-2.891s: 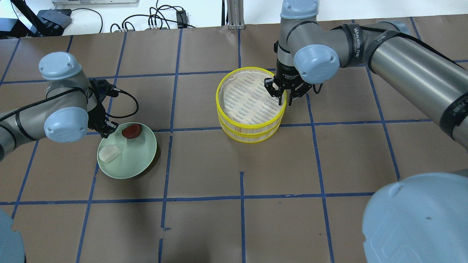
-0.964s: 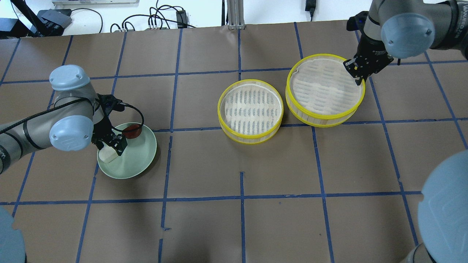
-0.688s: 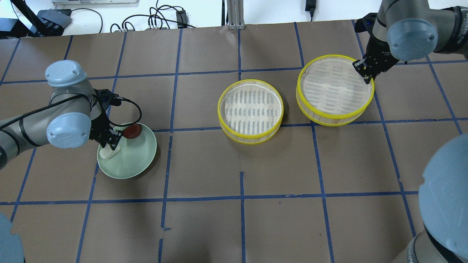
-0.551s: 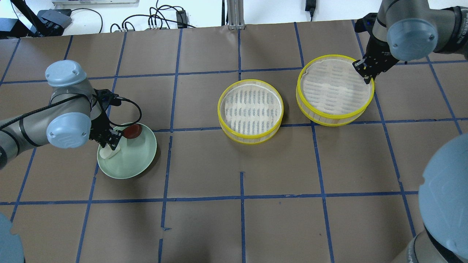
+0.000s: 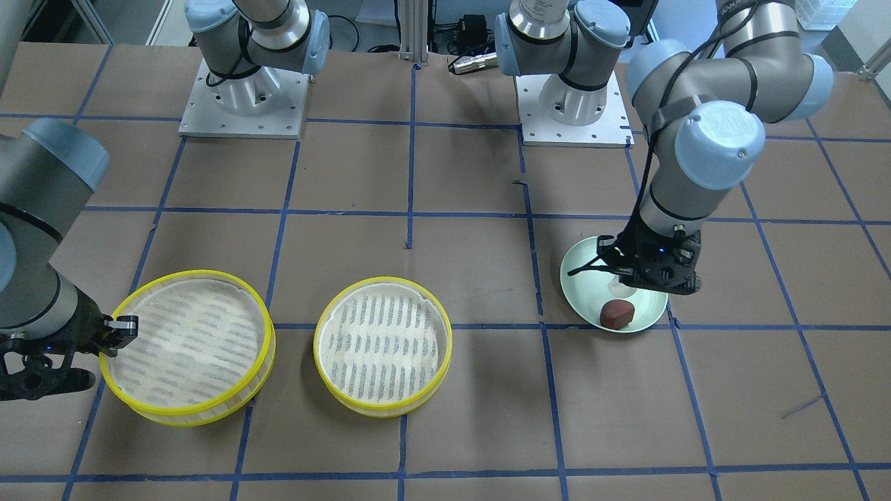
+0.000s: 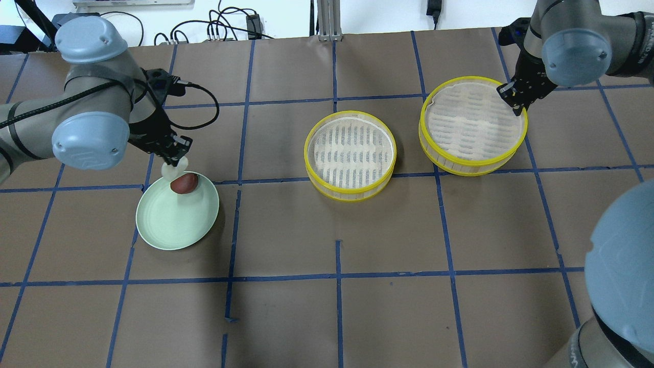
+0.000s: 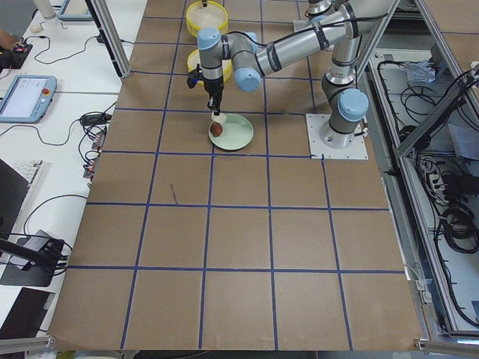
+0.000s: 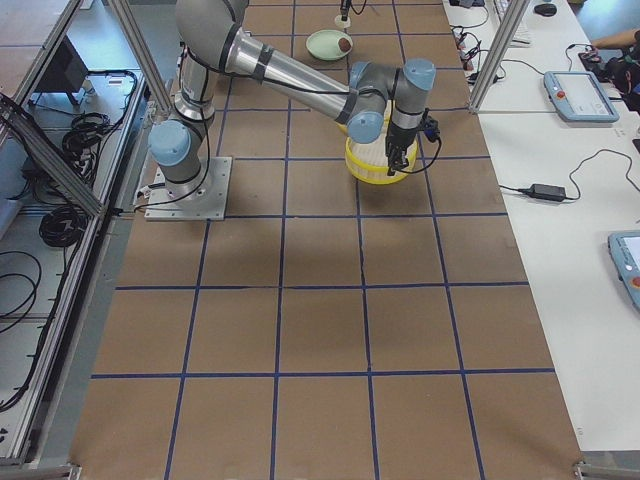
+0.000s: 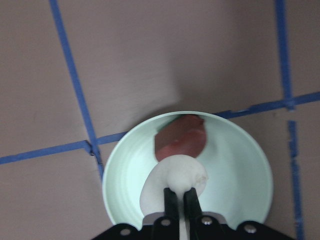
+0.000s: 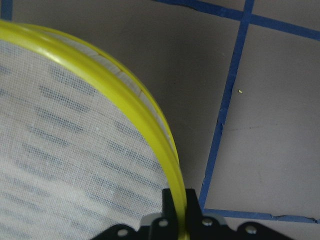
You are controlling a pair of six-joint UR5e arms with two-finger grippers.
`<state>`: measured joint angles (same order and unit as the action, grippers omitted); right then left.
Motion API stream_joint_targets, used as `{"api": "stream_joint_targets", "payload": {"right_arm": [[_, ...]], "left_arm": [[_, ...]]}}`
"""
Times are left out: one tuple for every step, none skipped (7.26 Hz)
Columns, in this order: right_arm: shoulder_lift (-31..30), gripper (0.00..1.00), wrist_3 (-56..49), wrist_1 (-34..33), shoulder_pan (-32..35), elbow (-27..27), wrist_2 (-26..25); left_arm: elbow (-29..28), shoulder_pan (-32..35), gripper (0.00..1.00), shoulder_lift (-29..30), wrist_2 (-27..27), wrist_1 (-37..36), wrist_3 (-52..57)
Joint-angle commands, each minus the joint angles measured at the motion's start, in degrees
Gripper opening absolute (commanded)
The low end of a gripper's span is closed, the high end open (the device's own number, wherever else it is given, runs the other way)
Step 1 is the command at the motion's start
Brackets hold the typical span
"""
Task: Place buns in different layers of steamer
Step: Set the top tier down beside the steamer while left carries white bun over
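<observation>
White bun [image 9: 170, 175]: clamped in left gripper [image 9: 179, 195], held above pale green plate [image 6: 168, 230], toward worktop's left edge | dark bun [image 6: 184, 183]: on plate's far side | right gripper [image 10: 176, 202]: pinching rim of right steamer tray [image 6: 472, 164], far-right area | centre tray [image 6: 306, 153]: just beside it, apart | both wrists: pointing down

The desk [image 6: 286, 322] is lying under a brown covering, with blue tape [image 6: 338, 306] dividing it into a grid of squares. Past the desk's far edge, black cables [image 6: 219, 30] are trailing over a white surface beside an aluminium post [image 6: 327, 20]. Along one long side of the desk, a white bench [image 7: 52, 120] is carrying a handheld screen [image 7: 26, 97]. Along the opposite side, cable bundles [image 7: 449, 217] are hanging in a metal frame. Even light is casting soft shadows.
</observation>
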<state>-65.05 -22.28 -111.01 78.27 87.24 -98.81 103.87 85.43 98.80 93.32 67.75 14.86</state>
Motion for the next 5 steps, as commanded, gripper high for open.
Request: {"api": "stream_joint_targets", "payload": {"right_arm": [[0.0,0.08,0.1,0.0,0.0,0.0,0.1],[0.0,0.08,0.2,0.1,0.0,0.1,0.1],[-0.1,0.08,0.4,0.2,0.0,0.2,0.1],[-0.1,0.08,0.6,0.2,0.0,0.5,0.0],[-0.1,0.08,0.7,0.1,0.0,0.6,0.0]], "left_arm": [[-3.1,8.7,0.02,0.0,-10.3,0.7,-16.7],[-4.1,11.6,0.02,1.9,-13.4,-2.3,-24.3],[-4.2,13.8,0.04,5.3,-16.6,-11.8,-30.3],[-4.2,14.1,0.05,8.7,-19.6,-18.6,-32.5],[-4.2,14.2,0.05,11.2,-23.3,-24.2,-33.6]]}}
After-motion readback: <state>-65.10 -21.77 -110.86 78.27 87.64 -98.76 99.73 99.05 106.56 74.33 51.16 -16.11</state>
